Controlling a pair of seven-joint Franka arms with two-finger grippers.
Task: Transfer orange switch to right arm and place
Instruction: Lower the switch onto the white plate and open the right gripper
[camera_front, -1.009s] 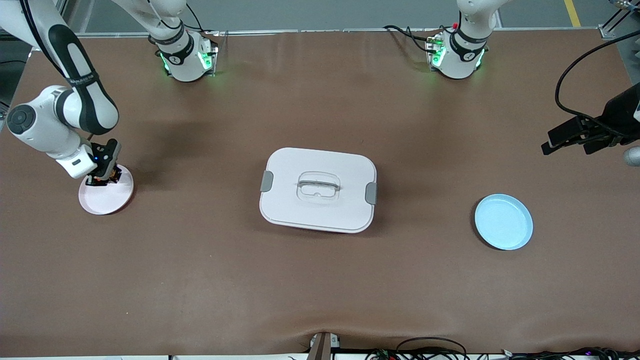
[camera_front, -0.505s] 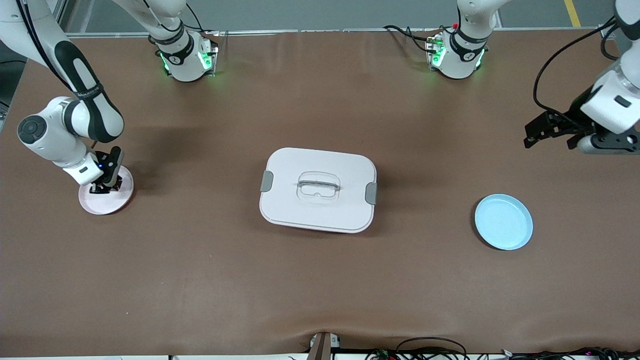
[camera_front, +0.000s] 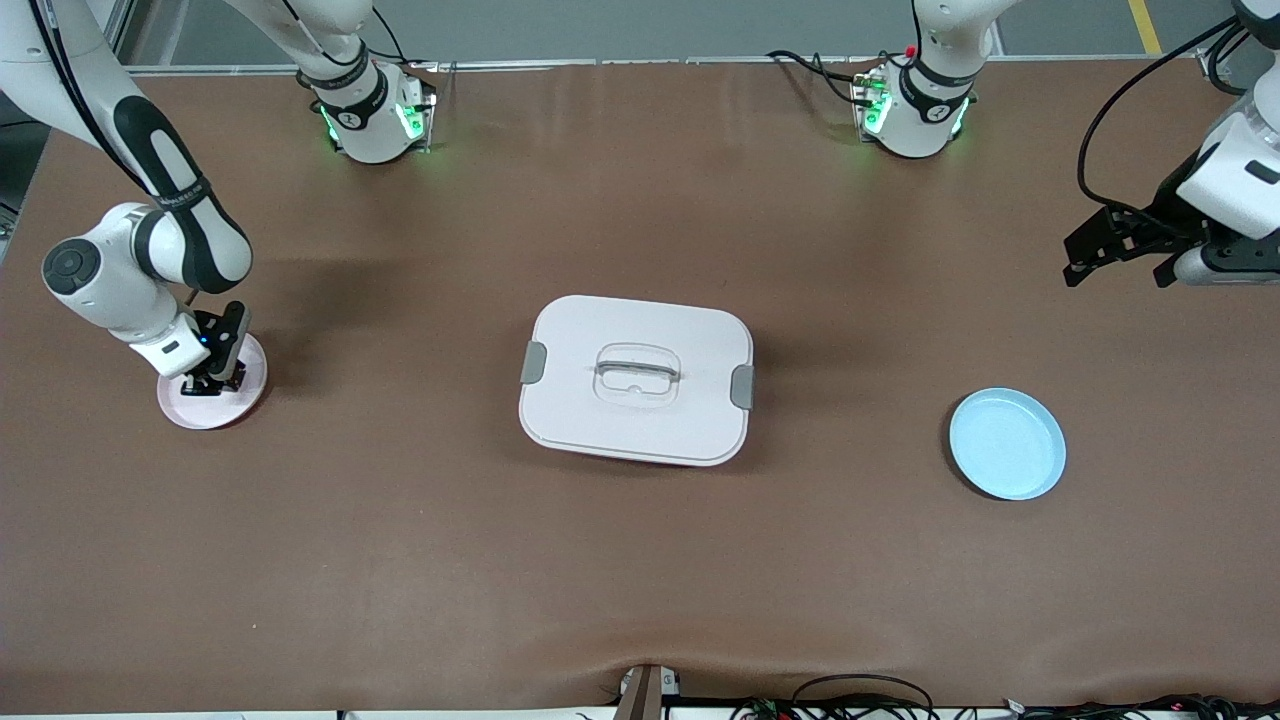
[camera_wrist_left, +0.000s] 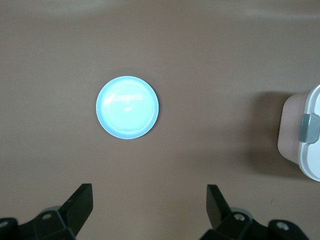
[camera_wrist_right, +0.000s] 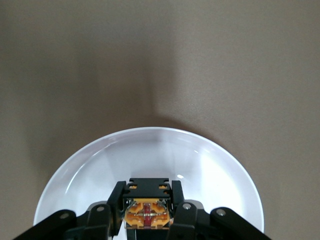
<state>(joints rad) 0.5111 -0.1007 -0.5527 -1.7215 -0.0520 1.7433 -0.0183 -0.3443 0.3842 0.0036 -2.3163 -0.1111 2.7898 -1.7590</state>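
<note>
The orange switch, a tiny black block with an orange middle, sits clamped between the fingers of my right gripper. That gripper is low over the pale pink plate at the right arm's end of the table. The wrist view shows the plate's white inside right under the switch. I cannot tell whether the switch touches the plate. My left gripper hangs open and empty above bare table at the left arm's end, fingertips far apart in its wrist view.
A white lidded box with grey clasps stands mid-table; one corner shows in the left wrist view. A light blue plate lies empty toward the left arm's end, nearer the front camera than the left gripper.
My right gripper has come down closer over the pink plate, still holding the switch. The left arm has swung and lowered at its end of the table, jaws still wide.
</note>
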